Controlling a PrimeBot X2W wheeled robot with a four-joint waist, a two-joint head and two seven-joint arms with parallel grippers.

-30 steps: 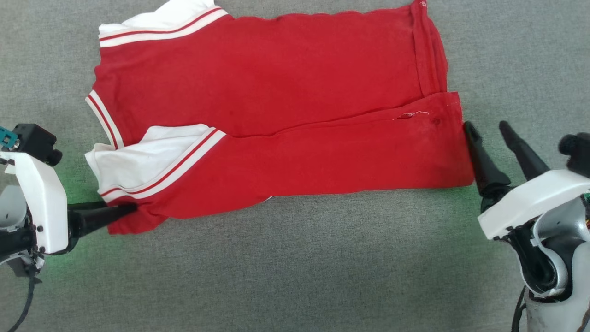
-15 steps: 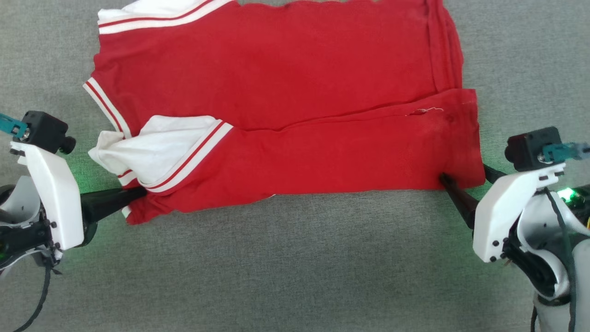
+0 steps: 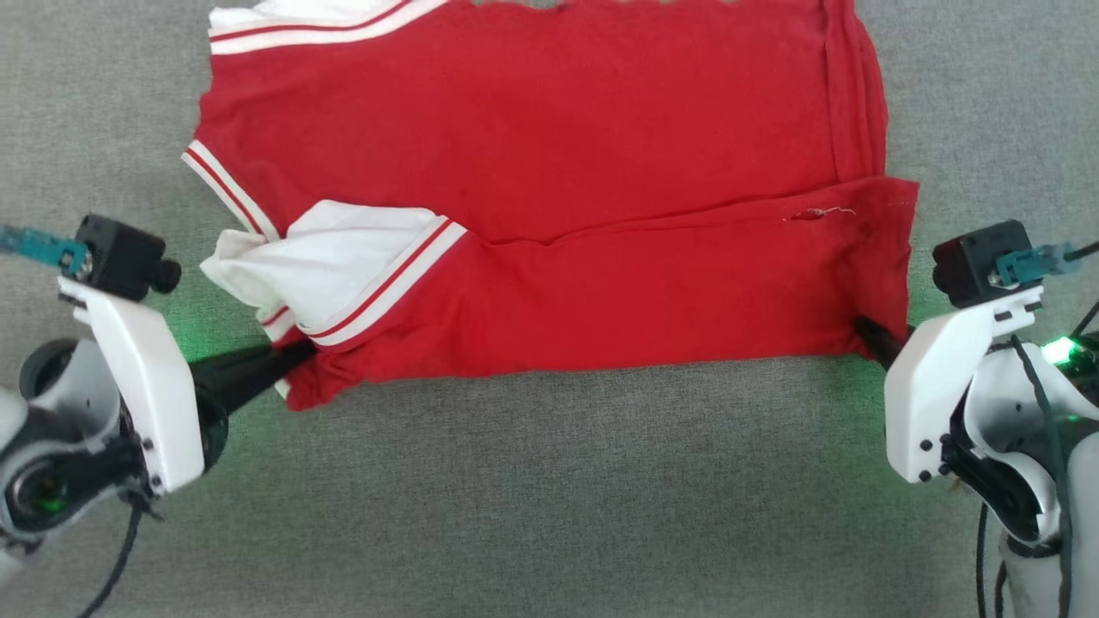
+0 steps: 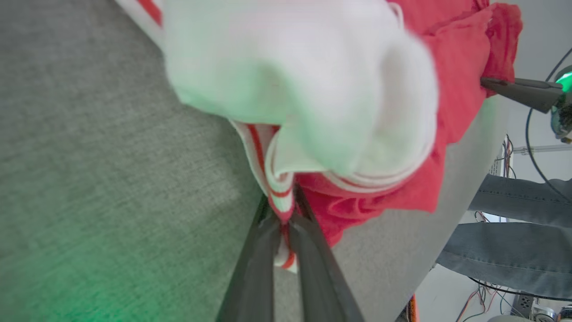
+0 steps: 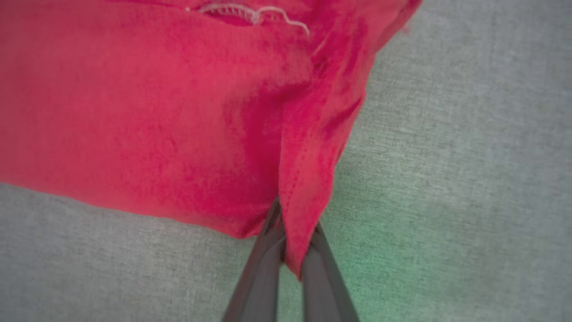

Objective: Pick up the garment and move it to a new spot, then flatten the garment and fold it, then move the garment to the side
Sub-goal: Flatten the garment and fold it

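The garment [image 3: 549,172], a red jersey with white, red-striped sleeve ends, lies spread on the grey cloth surface with its near edge folded over. My left gripper [image 3: 296,356] is shut on the garment's near-left corner, beside the white sleeve [image 3: 326,257]; the left wrist view shows striped trim [image 4: 281,201] pinched between the fingers. My right gripper [image 3: 867,330] is shut on the near-right corner, and in the right wrist view the red hem [image 5: 299,197] runs down between its fingers. The garment's far edge is cut off at the top of the head view.
Grey fabric surface [image 3: 549,498] stretches in front of the garment and at both sides. In the left wrist view a person's legs in jeans [image 4: 514,232] stand beyond the table edge, with cables nearby.
My right gripper has come in from the garment's right edge and closed on its near-right corner. The left gripper has closed on the near-left corner and drawn it rightward. The head camera shifted.
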